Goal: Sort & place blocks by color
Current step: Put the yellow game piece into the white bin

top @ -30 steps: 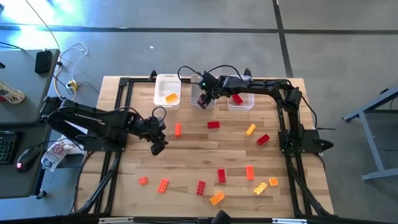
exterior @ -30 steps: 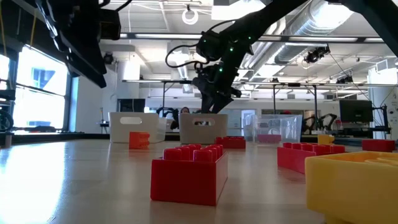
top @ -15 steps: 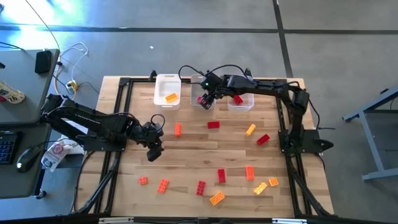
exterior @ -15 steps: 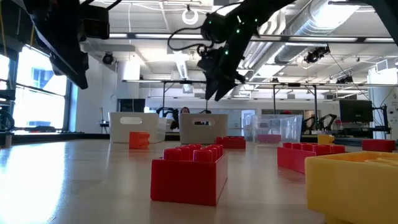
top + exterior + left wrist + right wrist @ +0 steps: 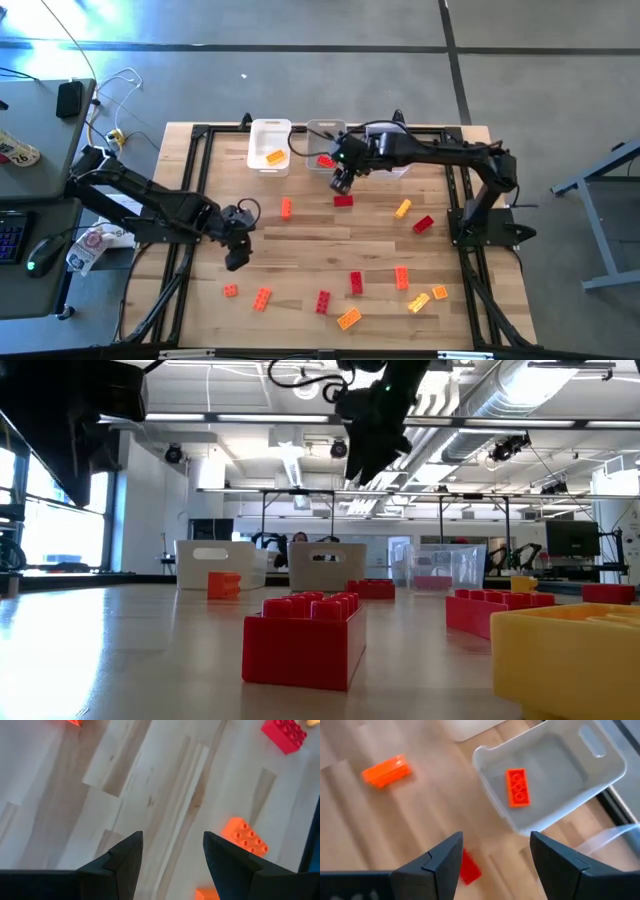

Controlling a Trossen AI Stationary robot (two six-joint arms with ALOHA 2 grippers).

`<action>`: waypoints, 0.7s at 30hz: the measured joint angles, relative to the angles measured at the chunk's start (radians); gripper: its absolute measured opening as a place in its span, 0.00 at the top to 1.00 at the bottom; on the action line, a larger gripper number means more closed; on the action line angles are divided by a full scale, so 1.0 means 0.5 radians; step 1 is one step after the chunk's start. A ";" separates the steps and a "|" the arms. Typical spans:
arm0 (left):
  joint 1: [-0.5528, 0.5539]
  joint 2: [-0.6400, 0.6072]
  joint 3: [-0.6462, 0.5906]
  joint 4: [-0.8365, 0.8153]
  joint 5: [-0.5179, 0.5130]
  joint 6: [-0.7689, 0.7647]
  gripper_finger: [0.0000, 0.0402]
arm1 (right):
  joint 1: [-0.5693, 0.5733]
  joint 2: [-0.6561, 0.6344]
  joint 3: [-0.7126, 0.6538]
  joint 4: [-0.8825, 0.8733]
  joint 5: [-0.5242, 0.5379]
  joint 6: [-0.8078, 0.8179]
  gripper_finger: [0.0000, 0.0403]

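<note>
The right pincer hangs above the counter just in front of the grey bin by the far edge, fingers apart and empty; a red block lies on the wood just near it. An orange-red block lies in that bin, a yellow-orange one in the white bin, and what looks like a red one in the clear bin, half hidden by the arm. The left pincer hovers toward the left edge, fingers apart, holding nothing. The other blocks lie scattered, mostly along the near edge.
</note>
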 joint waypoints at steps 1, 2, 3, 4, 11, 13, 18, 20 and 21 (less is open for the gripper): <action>-0.017 0.000 0.000 0.001 0.001 -0.004 0.51 | 0.026 -0.020 0.000 -0.029 -0.010 0.000 0.46; -0.033 0.000 0.000 0.002 0.001 -0.004 0.51 | 0.054 -0.037 0.000 -0.064 -0.018 0.000 0.46; -0.048 0.000 0.000 0.005 0.000 -0.004 0.51 | 0.080 -0.055 0.000 -0.097 -0.034 0.001 0.46; -0.062 0.000 0.000 0.009 0.000 -0.004 0.51 | 0.105 -0.066 0.000 -0.130 -0.055 0.000 0.46; -0.091 0.000 0.000 0.015 -0.005 -0.005 0.51 | 0.291 -0.091 0.000 -0.297 -0.111 0.019 0.46; -0.091 0.000 0.000 0.018 -0.015 -0.004 0.51 | 0.348 -0.090 0.000 -0.330 -0.161 0.018 0.46; -0.090 0.000 0.000 0.026 -0.068 -0.005 0.51 | 0.512 -0.086 0.000 -0.443 -0.186 0.070 0.46; -0.090 0.000 0.000 0.026 -0.068 -0.005 0.51 | 0.589 -0.085 0.000 -0.506 -0.185 0.086 0.46; -0.090 0.000 0.000 0.026 -0.068 -0.005 0.51 | 0.630 -0.085 0.000 -0.534 -0.182 0.108 0.46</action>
